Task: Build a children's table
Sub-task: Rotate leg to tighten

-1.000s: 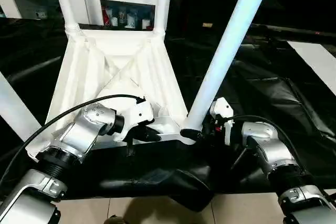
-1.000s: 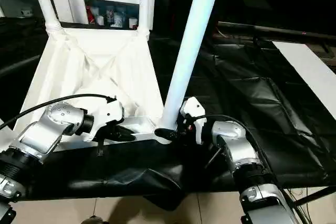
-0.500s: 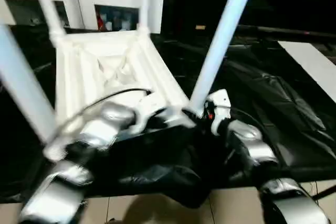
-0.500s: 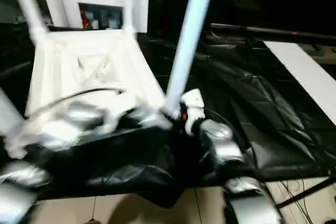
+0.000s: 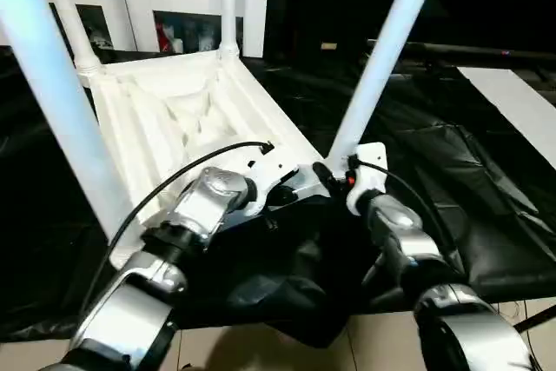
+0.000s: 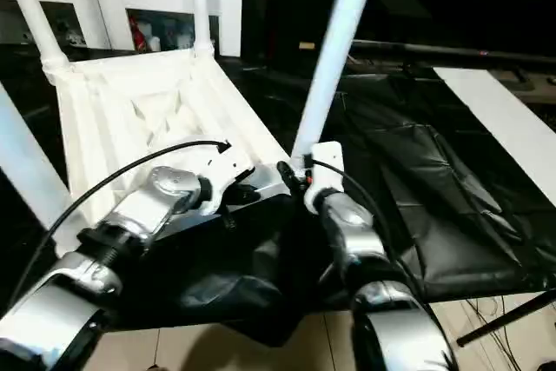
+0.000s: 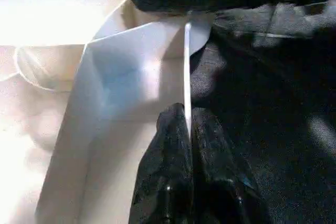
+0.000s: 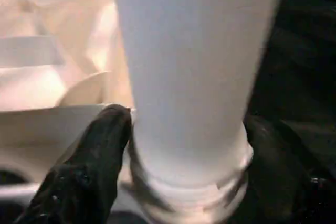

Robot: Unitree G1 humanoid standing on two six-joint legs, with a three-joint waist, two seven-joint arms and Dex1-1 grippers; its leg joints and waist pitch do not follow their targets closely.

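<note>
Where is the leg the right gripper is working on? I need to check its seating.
In the left eye view the leg rises from the table top's near right corner, its base between the right gripper's fingers.

Upside-down table top (image 6: 139, 110), legs up; R end effector (image 6: 295, 175) at near leg (image 6: 334, 58) base.

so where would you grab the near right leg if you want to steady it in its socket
Low down, just above the collar where the near right leg enters its corner socket, coming in level from the robot's side. The tube is widest there and stands upright, so fingers can straddle it. The right gripper already sits there.
</note>
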